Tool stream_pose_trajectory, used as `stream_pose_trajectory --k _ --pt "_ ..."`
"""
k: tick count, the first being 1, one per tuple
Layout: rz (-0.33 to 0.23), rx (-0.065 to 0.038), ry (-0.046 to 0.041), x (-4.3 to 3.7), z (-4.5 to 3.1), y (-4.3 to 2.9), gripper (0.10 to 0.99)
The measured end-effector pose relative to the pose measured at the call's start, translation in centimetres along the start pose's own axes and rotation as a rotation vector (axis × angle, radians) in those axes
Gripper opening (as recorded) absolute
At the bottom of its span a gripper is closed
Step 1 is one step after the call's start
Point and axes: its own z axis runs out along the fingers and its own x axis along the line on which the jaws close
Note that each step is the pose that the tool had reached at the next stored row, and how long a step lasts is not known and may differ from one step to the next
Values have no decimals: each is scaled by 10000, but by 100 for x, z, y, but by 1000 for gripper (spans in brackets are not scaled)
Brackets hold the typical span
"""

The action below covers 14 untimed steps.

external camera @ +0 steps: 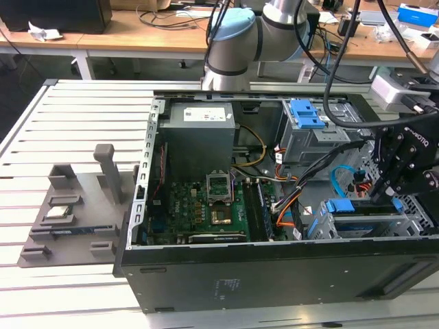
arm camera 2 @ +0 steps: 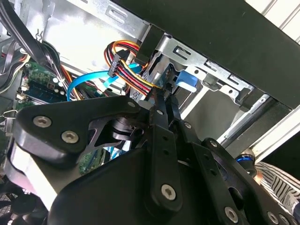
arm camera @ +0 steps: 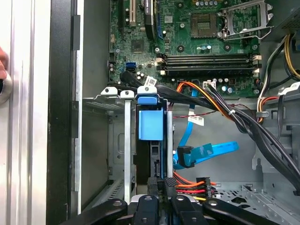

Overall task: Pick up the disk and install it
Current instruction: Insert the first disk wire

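fingers (arm camera: 159, 183): pressed together, tips on the disk's rear edge
disk (arm camera: 154, 161): on edge in the drive cage (arm camera: 126, 140) slot, right under the fingers
blue latch (arm camera: 151, 124): beyond the fingers, on the cage
cables (arm camera: 206, 154): beside the fingers

Inside the open computer case (external camera: 226, 274), the gripper (external camera: 386, 195) sits low at the drive cage (arm camera: 119, 140), hemmed by the case wall on 1 side and the blue data cable (arm camera: 206, 152) and orange-red wire bundle (arm camera: 194, 183) on the other, while the motherboard (arm camera: 197, 47) area looks apparently unobstructed.
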Motion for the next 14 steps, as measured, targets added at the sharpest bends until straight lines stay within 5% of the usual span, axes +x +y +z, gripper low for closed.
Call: stream_pose_trajectory --k 3,4,7,10,14 --pt "0 0 -5 0 3 0 169" --pt "1 -1 -5 0 0 1 243" --pt "1 -1 -6 -5 -217 16 227" --pt "1 -1 -5 -6 -305 22 106" --pt "0 -1 -6 0 -365 26 106"
